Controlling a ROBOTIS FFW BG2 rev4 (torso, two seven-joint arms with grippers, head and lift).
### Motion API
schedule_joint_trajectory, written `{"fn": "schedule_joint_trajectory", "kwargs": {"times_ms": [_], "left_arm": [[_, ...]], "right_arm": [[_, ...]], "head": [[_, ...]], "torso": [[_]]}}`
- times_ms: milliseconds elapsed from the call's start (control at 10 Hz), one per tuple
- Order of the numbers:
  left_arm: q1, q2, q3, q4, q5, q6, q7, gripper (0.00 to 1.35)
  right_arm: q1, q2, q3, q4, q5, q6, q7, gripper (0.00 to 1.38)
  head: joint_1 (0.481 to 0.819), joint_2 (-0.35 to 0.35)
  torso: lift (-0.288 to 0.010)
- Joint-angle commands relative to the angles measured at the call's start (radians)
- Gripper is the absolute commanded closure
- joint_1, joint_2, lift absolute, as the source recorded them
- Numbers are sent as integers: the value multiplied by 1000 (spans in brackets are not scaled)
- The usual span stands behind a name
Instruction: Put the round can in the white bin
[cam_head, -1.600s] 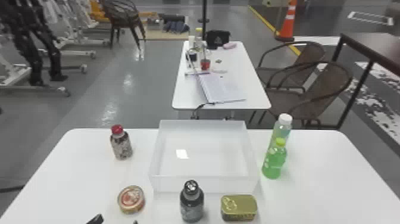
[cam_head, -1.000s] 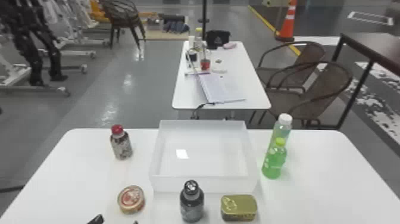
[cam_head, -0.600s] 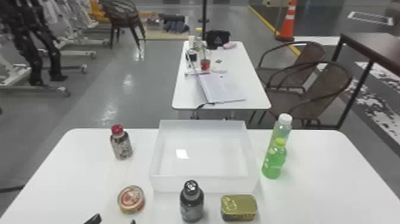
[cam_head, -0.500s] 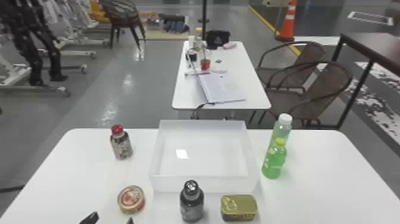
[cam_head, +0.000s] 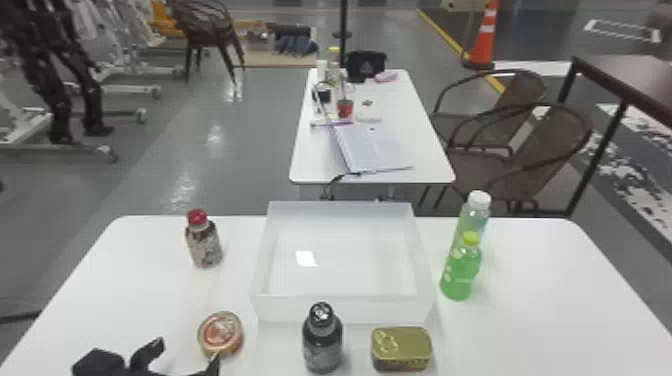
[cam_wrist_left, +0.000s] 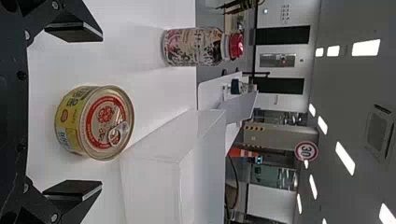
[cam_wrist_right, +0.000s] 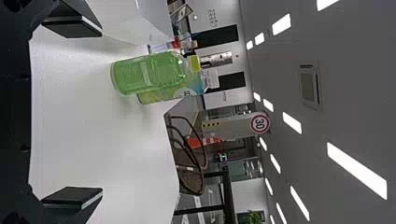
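Clearly, round can wears yellow label, red-printed lid; left fingers spread near it, right fingers parted too.

Room: I could pass over bare table between round can and red-capped bottle, or from above into open white bin | Blocking: dark bottle and gold tin before the bin's near wall; green bottle just beside its right wall.
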Motion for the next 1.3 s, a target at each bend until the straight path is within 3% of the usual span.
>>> {"fn": "schedule_joint_trajectory", "kwargs": {"times_ms": [0, 300, 600, 1000, 1200], "left_arm": [[-44, -5, 13, 29, -51, 29, -35, 180], [-107, -20, 45, 67, -118, 46, -107, 179], [-193, -14, 45, 151, -158, 41, -216, 180], [-238, -17, 36, 180, -230, 105, -255, 188], [-245, -22, 30, 187, -253, 116, -255, 256]], "right_arm": [[-1, 0, 0, 3, -1, -2, 0, 98], [-5, 0, 0, 4, -2, -5, 0, 98], [-9, 0, 0, 8, -2, -6, 0, 98], [-14, 0, 0, 11, -7, -11, 0, 98], [-15, 0, 0, 14, -12, -12, 0, 98]], "head": [[549, 0], [549, 0], [549, 0], [549, 0], [549, 0]], "torso": [[-100], [-100], [-100], [-100], [-100]]}}
